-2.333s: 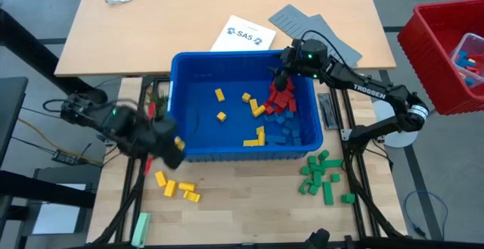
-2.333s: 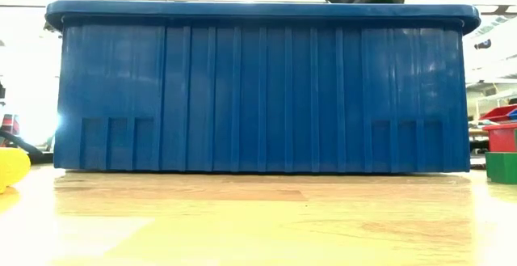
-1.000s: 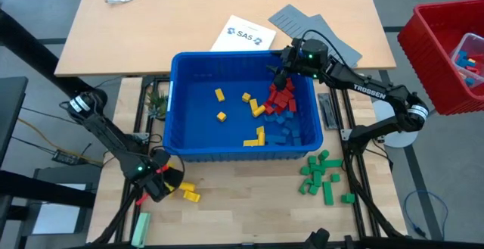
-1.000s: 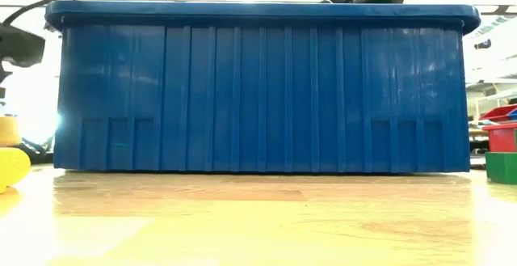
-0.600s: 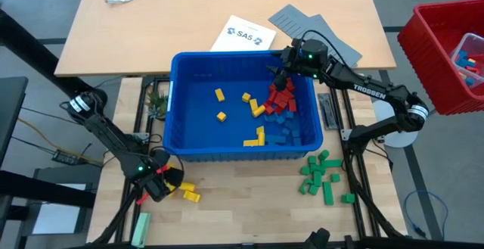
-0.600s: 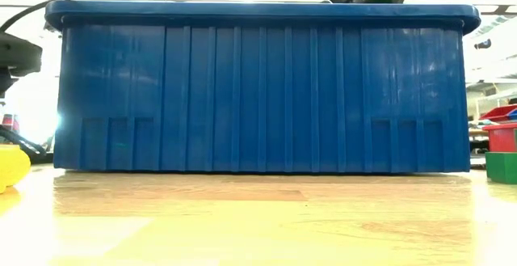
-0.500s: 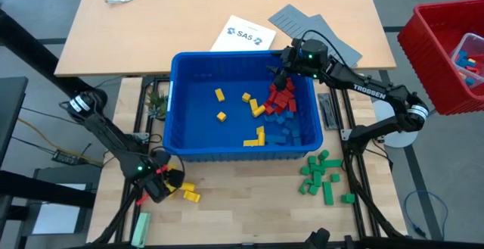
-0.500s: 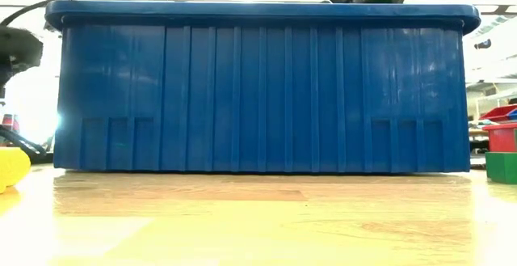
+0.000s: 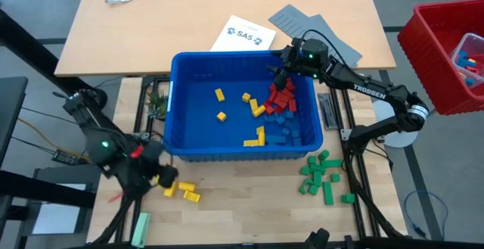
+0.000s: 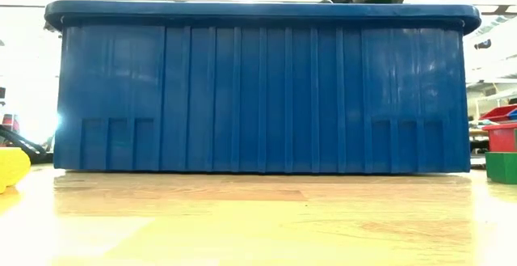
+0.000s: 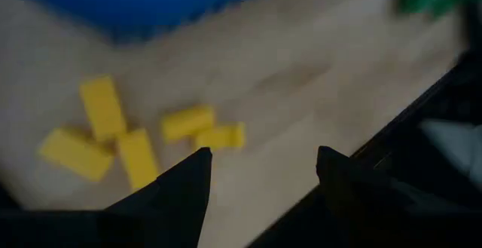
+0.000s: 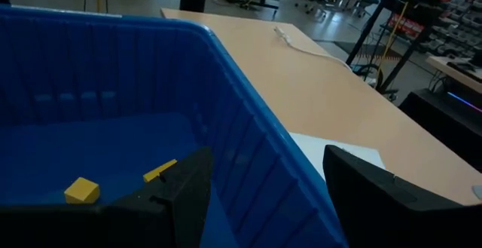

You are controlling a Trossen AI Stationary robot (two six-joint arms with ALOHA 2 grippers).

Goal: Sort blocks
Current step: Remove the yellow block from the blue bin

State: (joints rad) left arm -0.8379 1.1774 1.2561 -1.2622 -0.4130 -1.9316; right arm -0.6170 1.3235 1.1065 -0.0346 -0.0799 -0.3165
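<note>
The left end effector [image 11: 260,165] is open and empty above five yellow blocks [image 11: 139,139] on the tabletop [image 9: 249,211], at seven o'clock from the blue bin [image 9: 181,75]. It could bump them apart. The right end effector [image 12: 263,165] is open over the bin's one o'clock corner. Inside lie about seven yellow blocks [image 9: 255,138], plus red blocks [image 9: 281,98] and blue blocks [image 9: 286,130] too heaped to count; roughly ten green blocks [image 9: 321,175] sit at five o'clock.

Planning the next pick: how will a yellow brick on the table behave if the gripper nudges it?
Most of the yellow bricks look like flat-sided rigid plastic, so should slide, but one looks like a cylinder and could roll. Small, so probably light and easily knocked askew. They lie close together, so a nudge may shift neighbours.
</note>
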